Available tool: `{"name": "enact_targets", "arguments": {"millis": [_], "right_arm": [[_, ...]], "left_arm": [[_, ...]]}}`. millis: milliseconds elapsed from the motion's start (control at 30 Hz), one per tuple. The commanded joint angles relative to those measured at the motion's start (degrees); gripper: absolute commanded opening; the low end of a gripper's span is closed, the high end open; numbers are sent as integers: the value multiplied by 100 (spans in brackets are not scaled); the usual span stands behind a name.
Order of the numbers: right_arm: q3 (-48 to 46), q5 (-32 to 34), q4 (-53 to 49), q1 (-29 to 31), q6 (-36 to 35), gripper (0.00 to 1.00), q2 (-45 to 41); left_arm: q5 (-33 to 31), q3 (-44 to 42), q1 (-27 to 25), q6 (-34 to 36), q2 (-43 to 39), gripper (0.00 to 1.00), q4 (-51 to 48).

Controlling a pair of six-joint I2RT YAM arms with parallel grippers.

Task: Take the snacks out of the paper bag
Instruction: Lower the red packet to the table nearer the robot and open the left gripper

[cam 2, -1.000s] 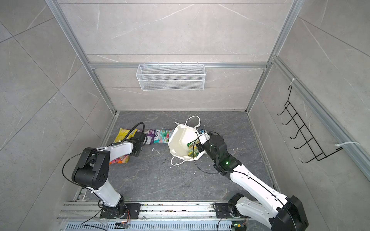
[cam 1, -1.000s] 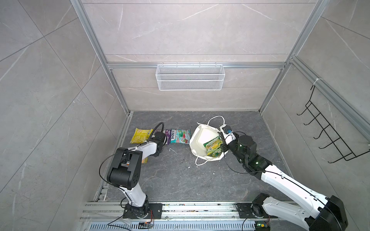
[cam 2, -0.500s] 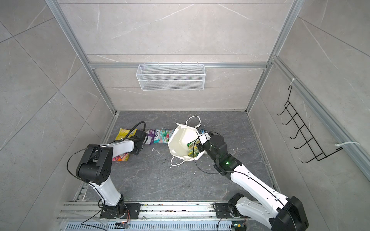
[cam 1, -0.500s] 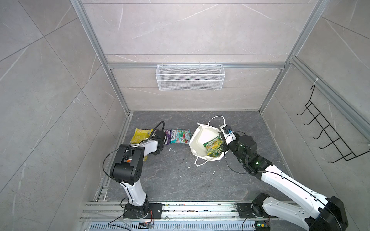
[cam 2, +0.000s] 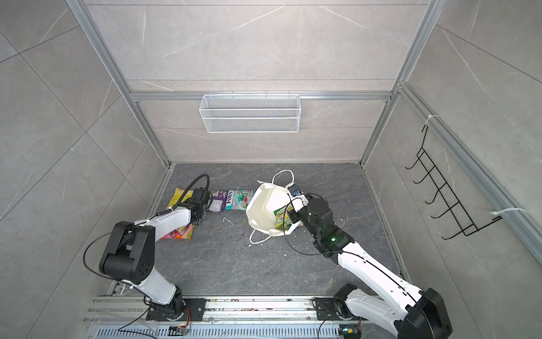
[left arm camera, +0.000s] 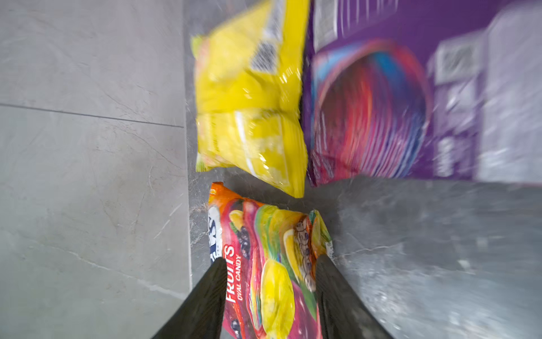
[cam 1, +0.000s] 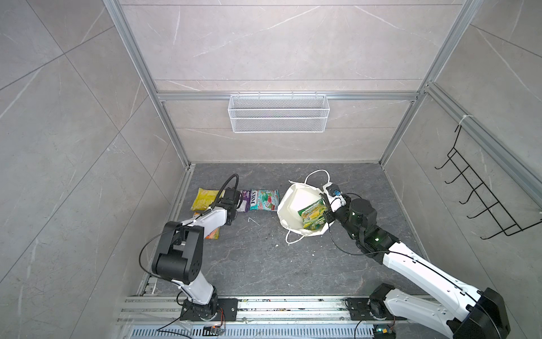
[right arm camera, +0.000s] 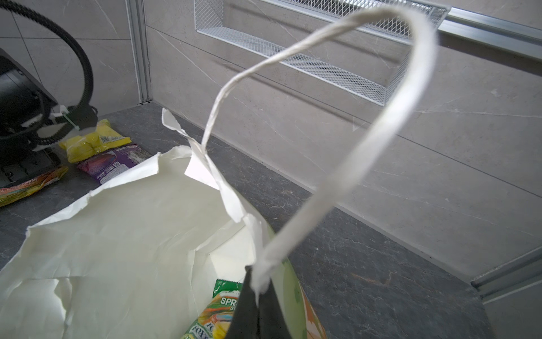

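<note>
Between the parted jaws of the left gripper [left arm camera: 269, 259]: orange-red packet [left arm camera: 258, 229], flat on the floor [left arm camera: 410, 234], released rather than pinched. Just beyond those fingertips: yellow packet [left arm camera: 249, 117], edge to edge with purple packet [left arm camera: 366, 111]. Further along the same row, toward the right gripper: teal-red packet [cam 1: 264, 199]. Four snacks out, by this count

Clenched in the right gripper [right arm camera: 258, 281]: paper bag [right arm camera: 117, 249], nipped at the rim by the root of the cord handle [right arm camera: 422, 58], mouth held agape. Directly under the right gripper, inside the bag: green-yellow packets [cam 1: 312, 217], not yet taken out

Handling of the packets, judged: light, flat, glossy film, likely slippery across the face; loose-filled, so apt to shift under a squeeze. Best taken by the crimped end seal or a corner, not mid-face

Handling of the bag, judged: thin paper, creased, torn at the rim; liable to rip further or collapse under a hard tug
</note>
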Motion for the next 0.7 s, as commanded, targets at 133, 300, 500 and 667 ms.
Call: {"name": "enact_targets", "arguments": {"millis": [133,300,500,667], "right_arm": [[-35,-13,127,-38,27,0,-62],[-28,-27,112,-38,44,0,-70],[-28,-97,83,-34,100,0,-114],[-30,-133,82,-37,124,0,-132]], "left_arm": [[834,-432,24,-444,-1617,64,757],[1587,-839,384,-1232,-2344,74,916],[2330,-1094,1212,-2000,-2102,65,552],[2591,-1168,1413,-2108,-1673,63,537]]}}
